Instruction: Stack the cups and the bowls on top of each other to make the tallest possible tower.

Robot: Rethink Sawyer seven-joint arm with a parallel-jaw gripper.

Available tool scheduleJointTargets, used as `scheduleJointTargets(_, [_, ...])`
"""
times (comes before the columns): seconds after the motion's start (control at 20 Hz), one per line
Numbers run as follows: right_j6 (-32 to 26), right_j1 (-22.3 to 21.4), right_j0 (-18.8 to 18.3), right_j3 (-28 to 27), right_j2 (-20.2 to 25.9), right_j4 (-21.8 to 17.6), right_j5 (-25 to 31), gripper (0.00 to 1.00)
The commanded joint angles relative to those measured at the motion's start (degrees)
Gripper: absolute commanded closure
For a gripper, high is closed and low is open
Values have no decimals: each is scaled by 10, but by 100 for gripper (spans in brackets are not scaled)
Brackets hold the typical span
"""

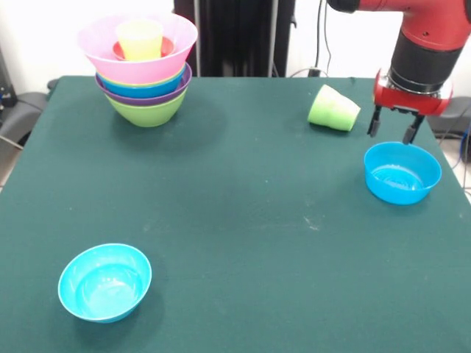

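A: What takes up most of the scene?

B: The dark green cloth-covered table (pixel 243 206), and then the red and black robot arm (pixel 427 44) coming down at the upper right of the front view.

A: And the biggest of the task's things?

B: The tower (pixel 143 70), a nested stack of glossy plastic bowls at the far left corner of the table. A lime green bowl (pixel 146 110) sits at its base, a purple rim (pixel 176 88) above that, then a blue band (pixel 143 90), and a huge translucent pink bowl (pixel 140 48) on top. There may be a thin yellow-green rim just under the pink one, but it is hard to be sure. Inside the pink bowl lies a small red bowl (pixel 168 45), and a yellow-orange tapered plastic cup (pixel 140 39) stands upright in it.

A: What stands loose?

B: A round cyan plastic bowl (pixel 104 282) upright near the front left, well apart from everything. A blue plastic bowl (pixel 402 172) is upright at the right edge. A light green tapered plastic cup (pixel 334 109) lies tipped on its side between the tower and the arm, nearer the arm.

A: The pincer?

B: The gripper (pixel 394 132) hangs just above the blue bowl's far rim, its two dark fingers (pixel 374 123) spread apart and holding nothing.
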Motion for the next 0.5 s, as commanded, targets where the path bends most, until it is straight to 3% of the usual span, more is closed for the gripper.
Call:
scheduleJointTargets(0.05, [107, 18, 8, -46, 6, 19, -19, 0])
scheduleJointTargets(0.5, [106, 6, 16, -67, -5, 13, 25, 0])
